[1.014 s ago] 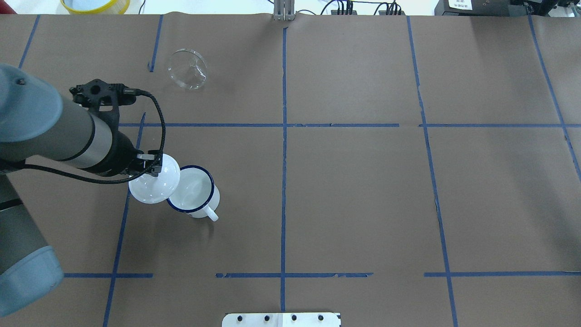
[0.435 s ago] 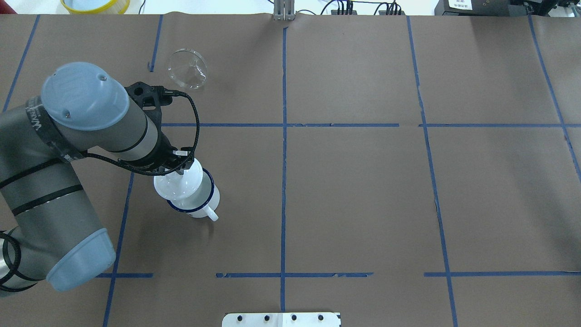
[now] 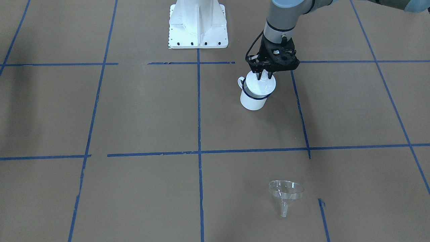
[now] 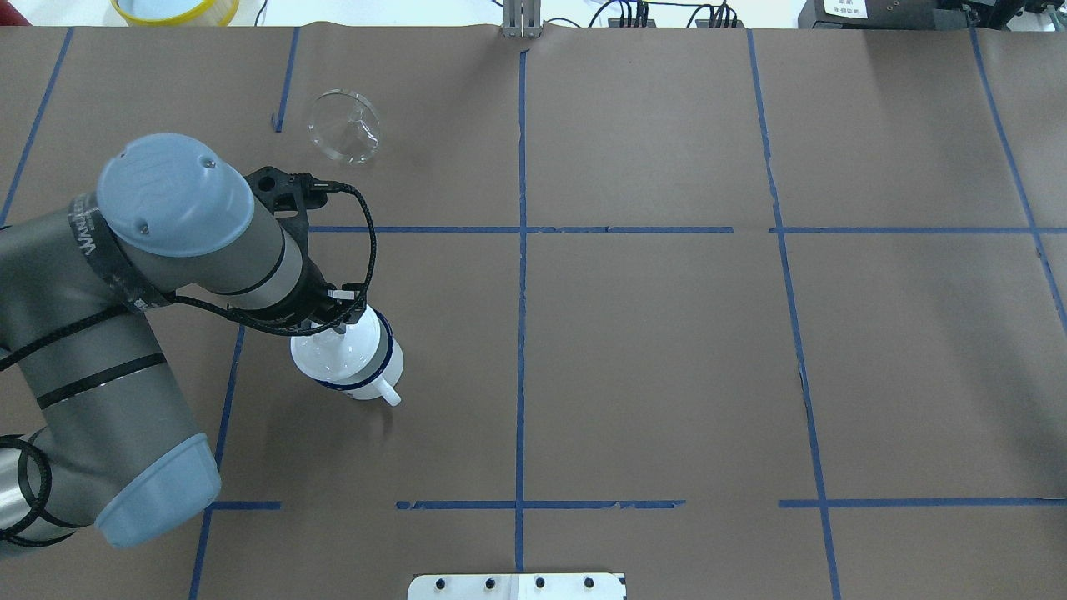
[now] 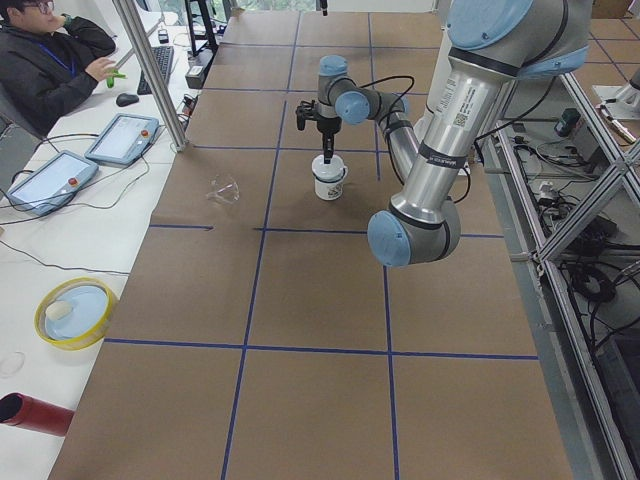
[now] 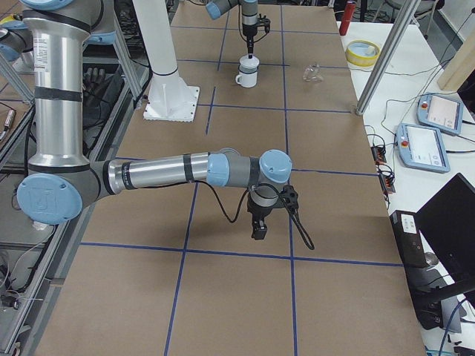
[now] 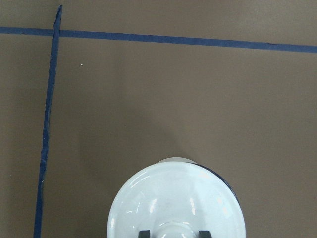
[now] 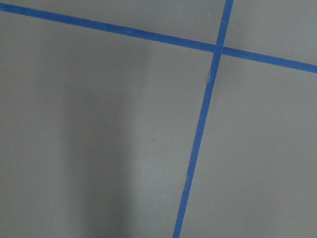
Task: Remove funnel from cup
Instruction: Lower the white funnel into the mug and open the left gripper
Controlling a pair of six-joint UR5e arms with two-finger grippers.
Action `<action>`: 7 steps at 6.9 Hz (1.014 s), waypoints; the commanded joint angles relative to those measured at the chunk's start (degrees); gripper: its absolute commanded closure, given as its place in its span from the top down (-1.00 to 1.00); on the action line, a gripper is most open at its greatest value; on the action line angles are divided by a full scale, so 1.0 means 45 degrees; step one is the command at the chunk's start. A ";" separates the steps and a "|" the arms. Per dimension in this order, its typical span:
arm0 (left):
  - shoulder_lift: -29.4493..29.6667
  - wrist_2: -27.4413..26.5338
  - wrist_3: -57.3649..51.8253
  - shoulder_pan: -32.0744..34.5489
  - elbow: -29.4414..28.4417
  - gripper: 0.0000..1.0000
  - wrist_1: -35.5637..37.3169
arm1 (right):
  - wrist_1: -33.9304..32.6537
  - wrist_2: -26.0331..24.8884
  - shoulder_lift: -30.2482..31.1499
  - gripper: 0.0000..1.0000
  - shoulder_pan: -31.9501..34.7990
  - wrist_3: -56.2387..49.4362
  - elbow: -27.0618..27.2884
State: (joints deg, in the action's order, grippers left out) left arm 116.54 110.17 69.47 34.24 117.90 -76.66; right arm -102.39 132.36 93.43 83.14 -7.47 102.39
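Overhead exterior: left hand (image 4: 342,321) pinched shut on the knob of the white lid (image 4: 332,357), fingers (image 7: 144,233) on either side of it. Lid sits over cup (image 4: 388,363) mouth, with blue rim showing along one edge. Wrist points straight down. Funnel (image 4: 344,127) lies on its side on bench (image 4: 667,350), well apart from cup. Right hand (image 6: 259,230) hangs low over bench, far off; cannot tell its grip.
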 commanded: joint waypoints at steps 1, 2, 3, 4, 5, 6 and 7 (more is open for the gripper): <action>0.0001 -0.0029 0.0361 -0.0342 -0.0162 -1.00 -0.0133 | 0.0000 0.0000 0.0000 1.00 0.0000 0.0000 0.0001; 0.0001 -0.0048 0.0381 -0.0344 -0.0222 -1.00 -0.0133 | 0.0000 0.0000 0.0000 1.00 0.0000 0.0000 0.0001; -0.0038 -0.0048 0.0382 -0.0383 -0.0280 -1.00 -0.0133 | 0.0000 0.0000 0.0000 1.00 0.0000 0.0000 -0.0019; -0.0057 -0.0048 0.0382 -0.0402 -0.0281 -1.00 -0.0133 | 0.0000 0.0000 0.0000 1.00 0.0000 0.0000 0.0000; -0.0019 -0.0048 0.0382 -0.0403 -0.0281 -1.00 -0.0133 | 0.0000 0.0000 0.0000 1.00 0.0000 0.0000 0.0001; 0.0001 -0.0048 0.0382 -0.0383 -0.0204 -1.00 -0.0133 | 0.0000 0.0000 0.0000 1.00 0.0000 0.0000 0.0001; -0.0018 -0.0048 0.0362 -0.0383 -0.0145 -1.00 -0.0133 | 0.0000 0.0000 -0.0020 1.00 0.0000 0.0000 -0.0019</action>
State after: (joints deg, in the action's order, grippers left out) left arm 116.42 109.96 71.17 32.49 116.89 -77.23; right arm -102.39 132.36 93.41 83.15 -7.47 102.37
